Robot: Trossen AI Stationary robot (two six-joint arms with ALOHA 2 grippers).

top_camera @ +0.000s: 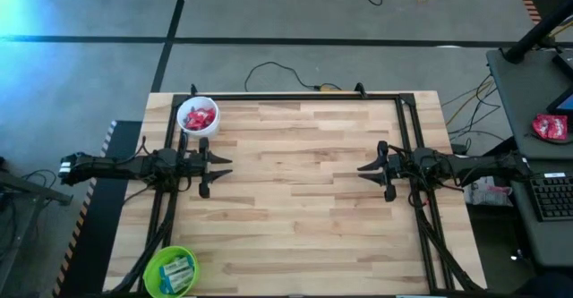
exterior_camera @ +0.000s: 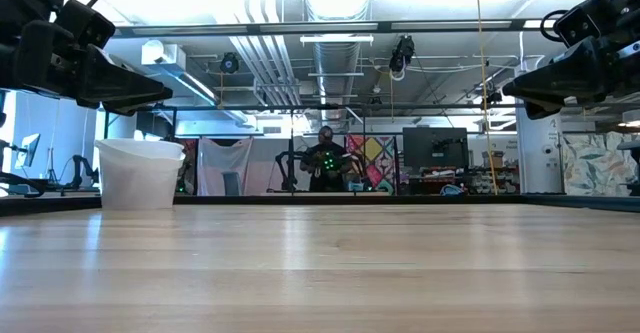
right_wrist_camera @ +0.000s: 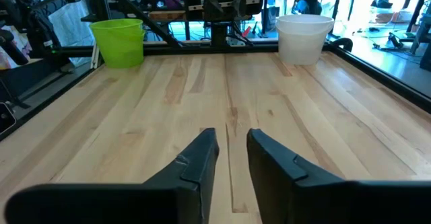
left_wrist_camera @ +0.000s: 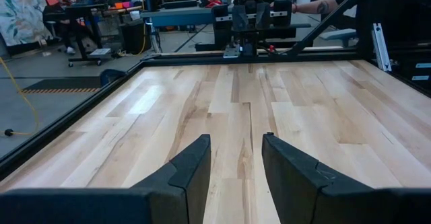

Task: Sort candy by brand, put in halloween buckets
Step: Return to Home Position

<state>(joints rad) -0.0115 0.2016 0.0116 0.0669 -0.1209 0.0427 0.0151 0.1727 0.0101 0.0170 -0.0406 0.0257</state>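
The white bucket (top_camera: pixel 198 117) stands at the table's far left corner with several red candies (top_camera: pixel 199 118) inside; it also shows in the low view (exterior_camera: pixel 139 173) and the right wrist view (right_wrist_camera: pixel 304 38). The lime green bucket (top_camera: pixel 171 272) stands at the near left corner with light blue and white candies (top_camera: pixel 177 270) inside; it also shows in the right wrist view (right_wrist_camera: pixel 121 42). My left gripper (top_camera: pixel 225 170) hovers open and empty above the table's left side, between the two buckets. My right gripper (top_camera: pixel 364 174) hovers open and empty above the right side.
A black frame (top_camera: pixel 295 96) runs along the table's far edge and down both sides. The bare wooden table top (top_camera: pixel 295 191) lies between the two grippers. A desk with a keyboard (top_camera: pixel 551 195) stands beyond the right edge. A person sits in the room behind (left_wrist_camera: pixel 57 15).
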